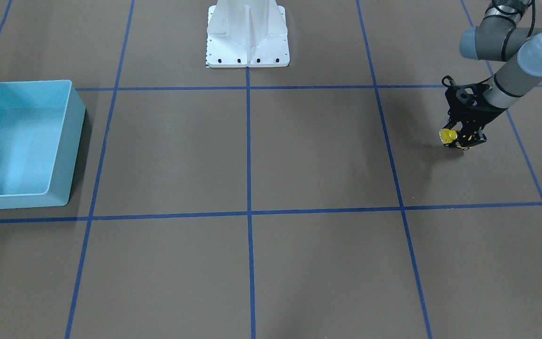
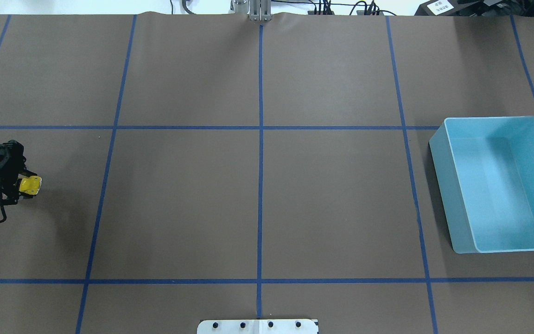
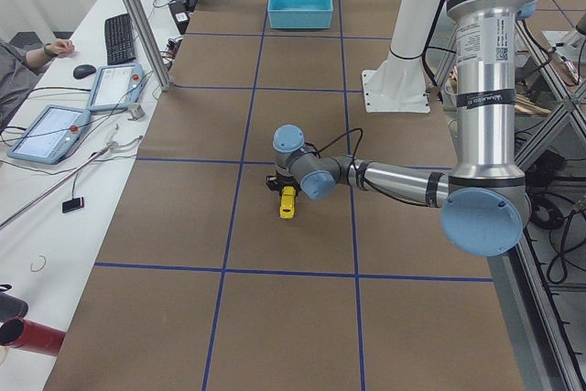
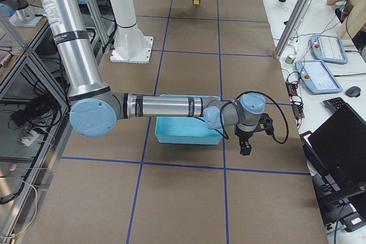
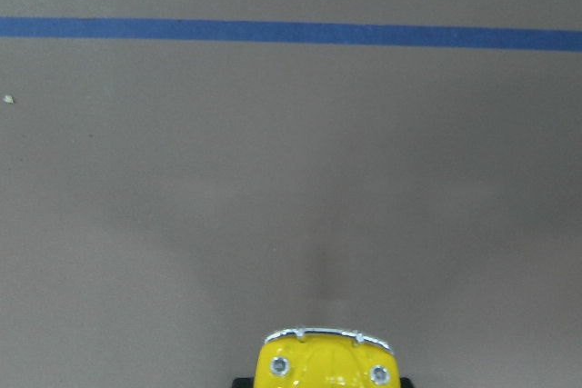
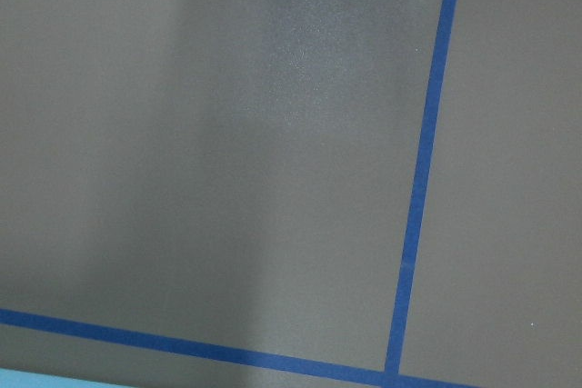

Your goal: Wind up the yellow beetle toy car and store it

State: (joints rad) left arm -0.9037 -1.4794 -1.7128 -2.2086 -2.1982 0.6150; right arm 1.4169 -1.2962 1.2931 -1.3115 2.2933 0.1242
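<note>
The yellow toy car (image 5: 327,367) is small, glossy and rounded, with a silver bumper and two round headlights on its nose. The left wrist view shows only that nose, cut off by the bottom edge. In the other views the car is too small to make out windows or wheels.

The black fingers (image 1: 469,137) of the left end effector (image 1: 455,139) cover much of its body. This end effector is clamped on the car and holds it nose down just above the table (image 2: 257,199), on the table's left side.

The right end effector (image 4: 244,143) hangs over the table's right side, beside the blue bin (image 2: 450,195). I cannot tell how its jaws stand.
</note>
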